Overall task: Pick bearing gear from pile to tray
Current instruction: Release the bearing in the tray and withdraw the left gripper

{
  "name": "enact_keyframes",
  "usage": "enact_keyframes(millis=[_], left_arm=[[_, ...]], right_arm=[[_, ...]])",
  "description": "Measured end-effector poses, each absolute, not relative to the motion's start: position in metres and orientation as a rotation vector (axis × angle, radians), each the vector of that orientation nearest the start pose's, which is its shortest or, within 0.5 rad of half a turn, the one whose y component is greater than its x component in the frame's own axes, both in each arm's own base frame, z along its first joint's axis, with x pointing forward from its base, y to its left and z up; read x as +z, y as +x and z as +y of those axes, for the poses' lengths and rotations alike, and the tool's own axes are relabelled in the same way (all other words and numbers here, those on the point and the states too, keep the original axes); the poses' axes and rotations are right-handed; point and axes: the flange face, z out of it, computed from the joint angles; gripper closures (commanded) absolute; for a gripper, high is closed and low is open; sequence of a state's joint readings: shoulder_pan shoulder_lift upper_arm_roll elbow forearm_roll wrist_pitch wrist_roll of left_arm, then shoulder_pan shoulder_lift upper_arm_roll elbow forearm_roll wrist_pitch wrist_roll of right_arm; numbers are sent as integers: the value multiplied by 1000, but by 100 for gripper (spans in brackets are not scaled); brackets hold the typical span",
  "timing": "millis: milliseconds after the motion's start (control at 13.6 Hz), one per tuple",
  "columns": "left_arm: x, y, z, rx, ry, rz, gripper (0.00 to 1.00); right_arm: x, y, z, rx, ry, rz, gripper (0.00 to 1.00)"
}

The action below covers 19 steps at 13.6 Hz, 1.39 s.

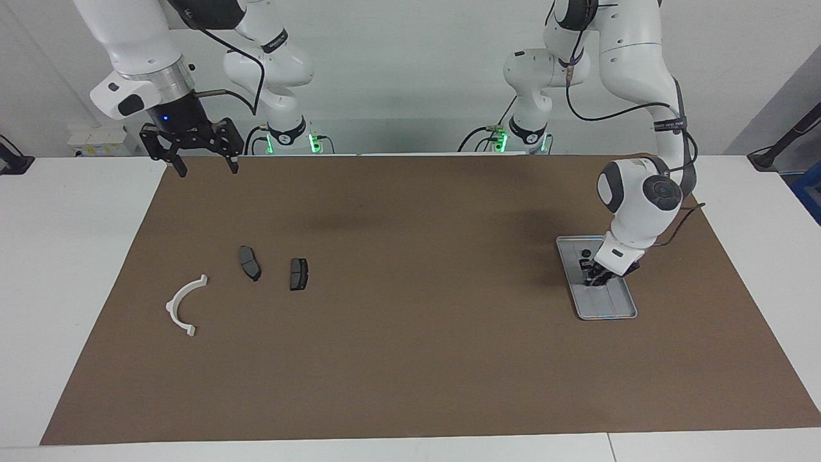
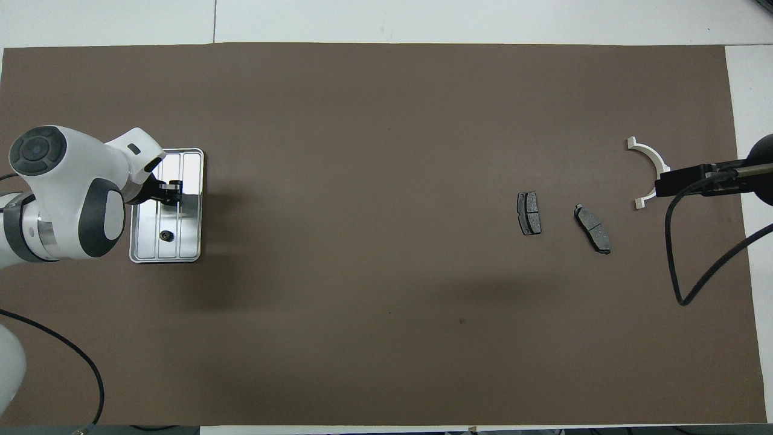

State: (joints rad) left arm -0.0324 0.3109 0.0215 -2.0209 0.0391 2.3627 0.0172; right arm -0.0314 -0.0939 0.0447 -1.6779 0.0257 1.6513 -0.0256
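The silver tray (image 1: 617, 309) lies at the left arm's end of the mat; it also shows in the overhead view (image 2: 188, 249). A small black round piece (image 1: 585, 254) lies in the tray's end nearer the robots, also seen from overhead (image 2: 164, 235). My left gripper (image 1: 594, 277) points down just over the middle of the tray (image 2: 172, 192). The pile lies at the right arm's end: a white half-ring bracket (image 1: 185, 305) and two dark brake-pad plates (image 1: 249, 262) (image 1: 298, 273). My right gripper (image 1: 205, 168) is open, empty and raised high over the bracket.
A brown mat (image 1: 417, 346) covers most of the white table. In the overhead view, the bracket (image 2: 649, 162) is partly covered by the right arm's black part (image 2: 694, 181), and the plates (image 2: 529, 212) (image 2: 592, 228) lie beside it.
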Motion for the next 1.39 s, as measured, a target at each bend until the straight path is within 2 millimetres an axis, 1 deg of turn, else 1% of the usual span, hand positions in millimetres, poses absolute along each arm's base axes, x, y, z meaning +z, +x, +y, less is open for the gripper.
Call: enact_keyframes(millis=[220,293,367,440,513,587,660,733,806,880,1026,1173,1320,1393], left_arm=[[298,601,-6,-64,-3129,52,0],[301,602,-7,-69,-3143,36,0],[312,606,-8,-70,-3154,23,0],[335,612,-9,-54,-3161,19,0],[368,617,-8,-33,-3165,17,0],[406,619,-6,-12,-3167,14,0],[444,617,-2,2,-3169,6,0],[477,612,4,8,-3171,-5,0],[505,605,8,8,-3172,-14,0],[526,596,10,9,-3173,-17,0],[555,576,9,33,-3176,-11,0],[578,556,8,74,-3178,-5,0],[590,544,8,94,-3178,-4,0],[591,542,8,93,-3178,-4,0]], right_arm=[[632,532,11,-105,-3118,-59,0],[632,532,11,-105,-3118,-58,0],[632,533,10,-105,-3118,-58,0],[632,533,10,-106,-3118,-57,0],[632,533,10,-106,-3118,-57,0],[632,533,10,-107,-3119,-57,0],[632,533,9,-107,-3122,-56,0],[632,533,9,-107,-3124,-56,0],[632,533,9,-107,-3124,-56,0],[632,533,9,-107,-3124,-56,0],[632,533,9,-107,-3124,-56,0],[632,533,9,-107,-3124,-56,0],[632,533,9,-107,-3124,-56,0],[632,533,9,-107,-3124,-56,0]])
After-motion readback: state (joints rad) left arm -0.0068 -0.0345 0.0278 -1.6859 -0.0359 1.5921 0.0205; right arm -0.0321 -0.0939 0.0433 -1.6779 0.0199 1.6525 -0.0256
